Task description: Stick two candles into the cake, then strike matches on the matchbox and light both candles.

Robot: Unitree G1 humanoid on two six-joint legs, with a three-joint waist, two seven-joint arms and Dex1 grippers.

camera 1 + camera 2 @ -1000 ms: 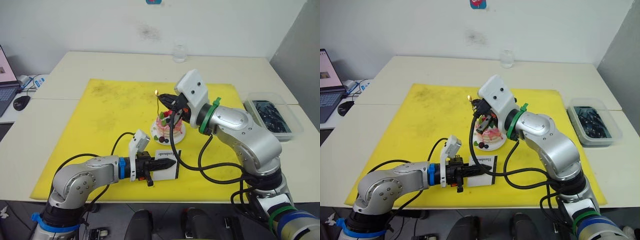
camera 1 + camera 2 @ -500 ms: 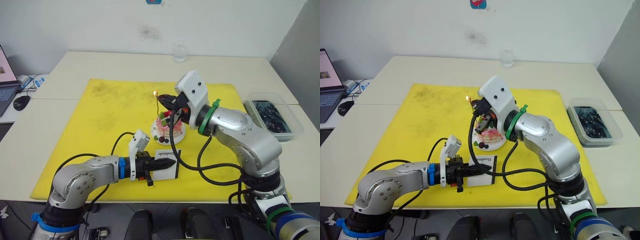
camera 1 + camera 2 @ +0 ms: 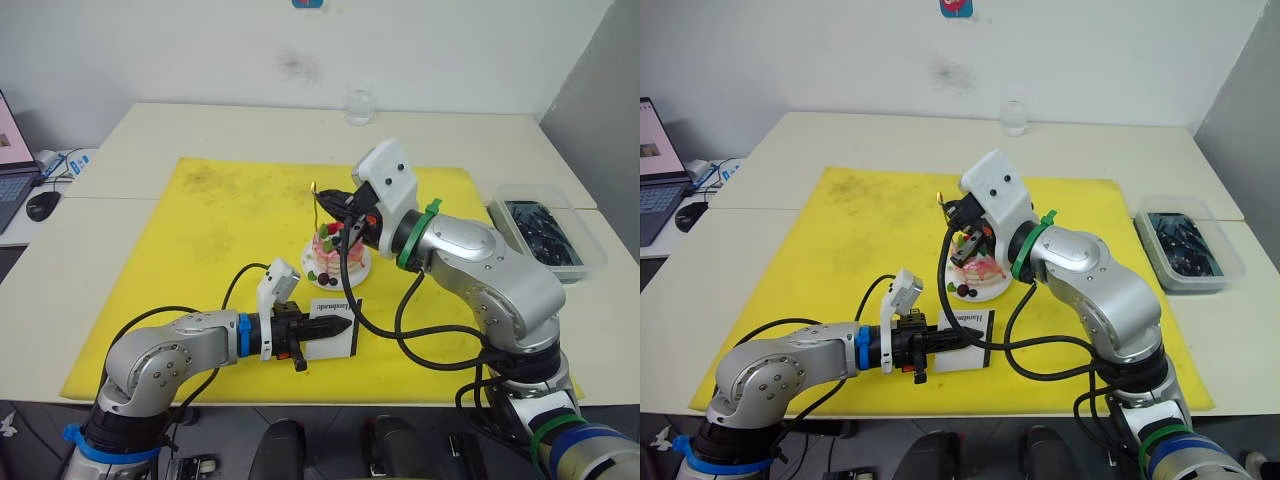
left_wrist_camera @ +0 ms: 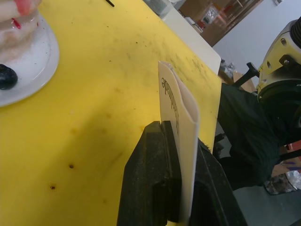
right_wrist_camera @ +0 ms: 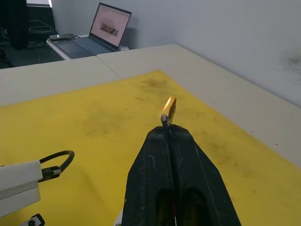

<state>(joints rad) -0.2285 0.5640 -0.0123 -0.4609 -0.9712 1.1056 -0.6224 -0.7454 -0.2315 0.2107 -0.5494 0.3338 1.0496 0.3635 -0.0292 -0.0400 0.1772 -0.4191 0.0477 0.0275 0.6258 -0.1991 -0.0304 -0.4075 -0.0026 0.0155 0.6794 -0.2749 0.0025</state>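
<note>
An office-like lab: pale tables [image 3: 200,125], a laptop [image 5: 107,29], bare white wall [image 3: 200,50].

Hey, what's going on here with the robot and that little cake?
The robot is lighting candles on a cake that sits on a yellow mat. Its left gripper is shut on the matchbox, holding it on edge on the mat just in front of the cake. Its right gripper is shut on a match, poised above the cake with the match tip right by the top of a candle standing in the cake. Whether the wick has caught is hard to tell.
</note>
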